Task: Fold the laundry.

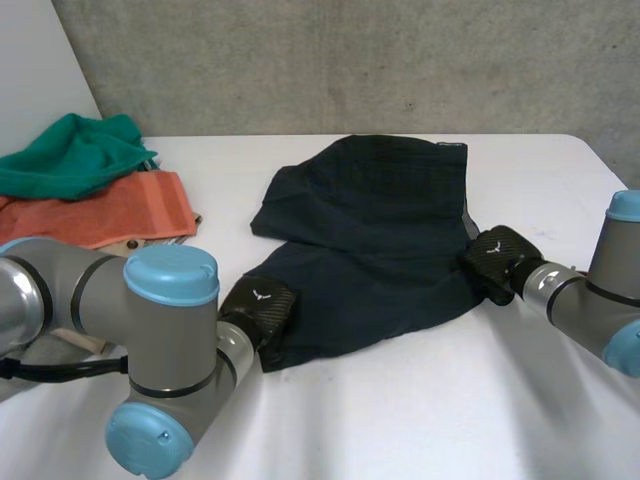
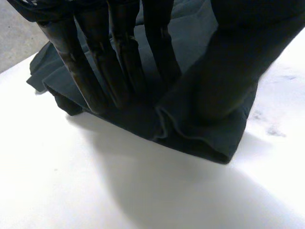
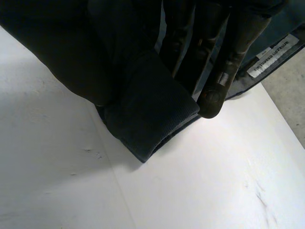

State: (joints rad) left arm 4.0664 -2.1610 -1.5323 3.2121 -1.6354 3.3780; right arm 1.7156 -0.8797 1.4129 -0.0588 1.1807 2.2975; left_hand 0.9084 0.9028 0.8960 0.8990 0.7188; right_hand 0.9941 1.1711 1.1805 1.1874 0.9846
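Now, you have the dark garment [image 1: 370,230] lying in the centre of the head view on the white table [image 1: 420,410], partly spread, with its near edge toward the lower part of the frame. Your left hand [image 1: 258,305] is at the lower left corner of the cloth, and your right hand [image 1: 497,255] is at its right edge.

In the left wrist view the straight fingers [image 2: 121,62] press a fold of cloth against the thumb, which the cloth covers. In the right wrist view the fingers [image 3: 224,71] do the same with a thick rolled edge. So both hands grip the garment by a pinch.

The risk, I think, is that each pinch takes more than one layer, so when you lift, the cloth can bunch instead of folding flat. One hand also can slip if the hold is shallow. Take care that a lifted edge does not sweep toward the green towel [image 1: 75,155] and the orange towel [image 1: 120,212] in the upper left.
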